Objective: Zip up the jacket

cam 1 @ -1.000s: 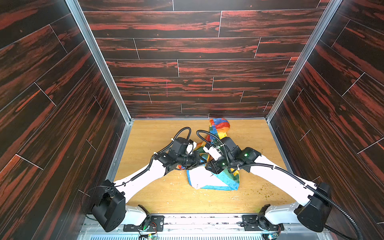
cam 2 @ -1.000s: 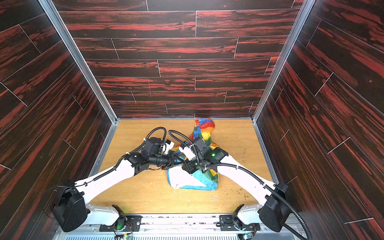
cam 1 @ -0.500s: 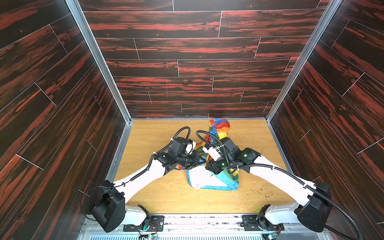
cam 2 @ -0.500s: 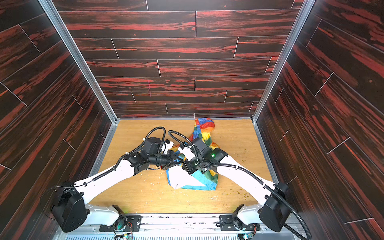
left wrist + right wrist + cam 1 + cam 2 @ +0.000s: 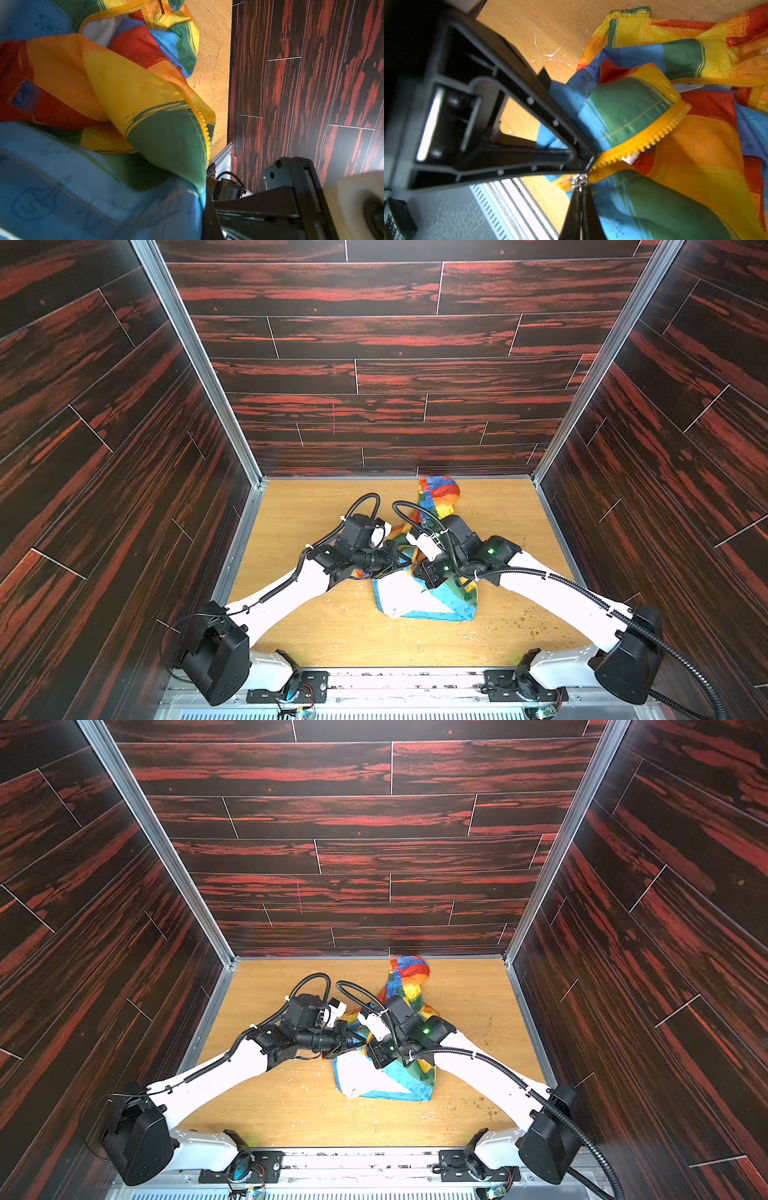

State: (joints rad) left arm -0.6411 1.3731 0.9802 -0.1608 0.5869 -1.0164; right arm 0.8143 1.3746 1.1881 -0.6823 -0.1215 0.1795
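My left jaws: closed, clamping jacket (image 5: 419, 601) fabric just beside the zipper slider (image 5: 578, 180). Jacket crumpled on the counter (image 5: 316, 626), mostly beyond the slider. My right jaws: shut on the slider; right arm nearest. Open teeth (image 5: 643, 143) run away from the slider, which I judge is my pull line. Only the right wrist view shows the slider; arms hide it from above.

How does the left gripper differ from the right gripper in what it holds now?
The left gripper pinches the yellow zipper edge of the jacket; the right gripper pinches the silver zipper pull. In the right wrist view the left gripper shows a broad triangular finger, the right gripper only narrow dark tips. Both are shut.
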